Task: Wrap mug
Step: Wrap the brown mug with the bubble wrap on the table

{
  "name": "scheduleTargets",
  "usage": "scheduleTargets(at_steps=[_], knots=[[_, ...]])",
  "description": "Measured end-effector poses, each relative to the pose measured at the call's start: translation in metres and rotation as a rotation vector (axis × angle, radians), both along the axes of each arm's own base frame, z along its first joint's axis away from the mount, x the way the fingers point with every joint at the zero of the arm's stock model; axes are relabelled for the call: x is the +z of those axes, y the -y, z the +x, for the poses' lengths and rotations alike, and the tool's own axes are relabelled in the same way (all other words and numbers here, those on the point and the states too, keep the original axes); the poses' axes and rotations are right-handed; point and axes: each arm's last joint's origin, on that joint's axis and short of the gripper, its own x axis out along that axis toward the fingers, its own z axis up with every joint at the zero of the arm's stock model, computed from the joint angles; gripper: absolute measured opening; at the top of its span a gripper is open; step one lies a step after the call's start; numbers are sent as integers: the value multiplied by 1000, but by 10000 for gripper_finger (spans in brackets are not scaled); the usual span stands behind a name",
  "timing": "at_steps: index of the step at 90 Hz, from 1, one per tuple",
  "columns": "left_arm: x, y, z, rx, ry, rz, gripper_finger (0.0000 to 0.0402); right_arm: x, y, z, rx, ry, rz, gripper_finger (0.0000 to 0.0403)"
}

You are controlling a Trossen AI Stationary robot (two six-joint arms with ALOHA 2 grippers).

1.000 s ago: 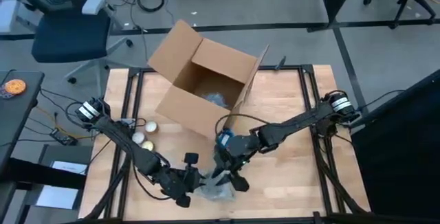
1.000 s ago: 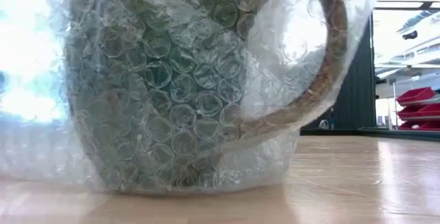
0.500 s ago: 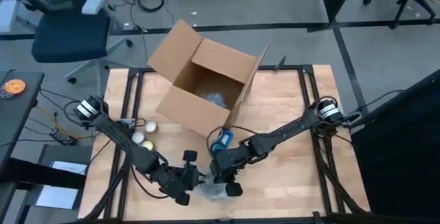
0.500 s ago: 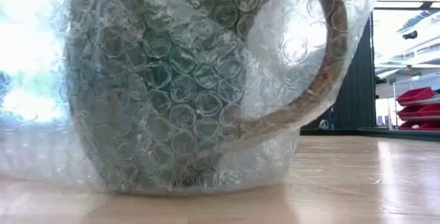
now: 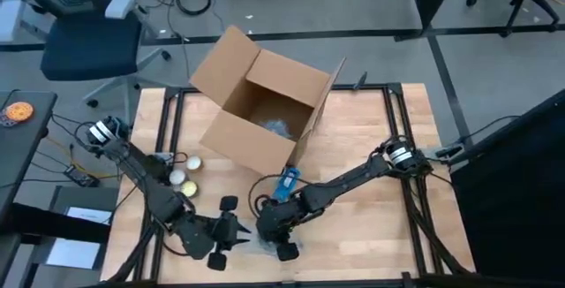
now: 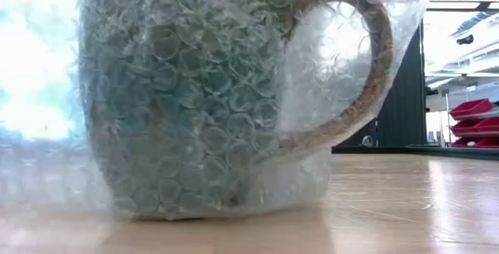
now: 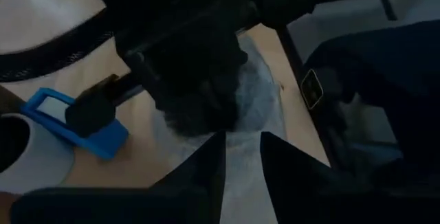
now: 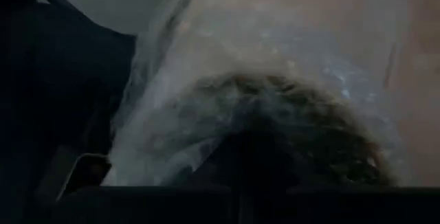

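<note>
A dark green mug [image 6: 195, 106] with a brown handle [image 6: 374, 67] stands upright on its base on the wooden table, inside clear bubble wrap [image 6: 47, 168]. In the high view the wrapped mug [image 5: 262, 244] is near the table's front edge, between my two grippers. My left gripper [image 7: 242, 176] is just left of it and stands open, with a flat skirt of wrap [image 7: 240, 148] lying below its fingers. My right gripper [image 5: 275, 233] hangs right over the mug's top and hides it in the left wrist view. The right wrist view shows the brown rim [image 8: 295, 97] under the wrap.
An open cardboard box [image 5: 260, 111] stands at the far middle of the table. A blue tool [image 5: 287, 182] lies just beyond the mug. Three pale balls [image 5: 185, 175] sit at the left. Bare wood stretches to the right of the mug [image 6: 421, 199].
My left gripper has drawn back toward the table's left edge, away from the mug. My right gripper has gone left and toward the near edge, ending over the mug. More bubble wrap now lies across the mug's near side, so its green wall shows more faintly.
</note>
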Motion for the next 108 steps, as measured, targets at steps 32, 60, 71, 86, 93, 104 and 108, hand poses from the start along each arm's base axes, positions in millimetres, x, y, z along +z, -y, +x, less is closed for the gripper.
scheduleTargets(at_steps=[32,60,71,86,93,104,108], knots=[[19,1,-24,87,-214,-17,76,-3,4,-4,-28,-50,-73,0],[1,9,-65,286,-425,-136,97,-3,1,-5,-18,-44,-73,0],[-10,15,-73,304,-431,-178,122,-3,1,-5,-12,-44,-76,0],[-20,18,-78,330,-413,-207,158,-3,0,-5,3,-42,-78,0],[-32,19,-80,362,-434,-181,169,-3,0,-6,15,-39,-82,0],[-55,22,-79,408,-474,-179,174,-3,0,-6,24,-35,-88,0],[-63,24,-78,420,-485,-180,173,-3,0,-6,24,-35,-88,0]])
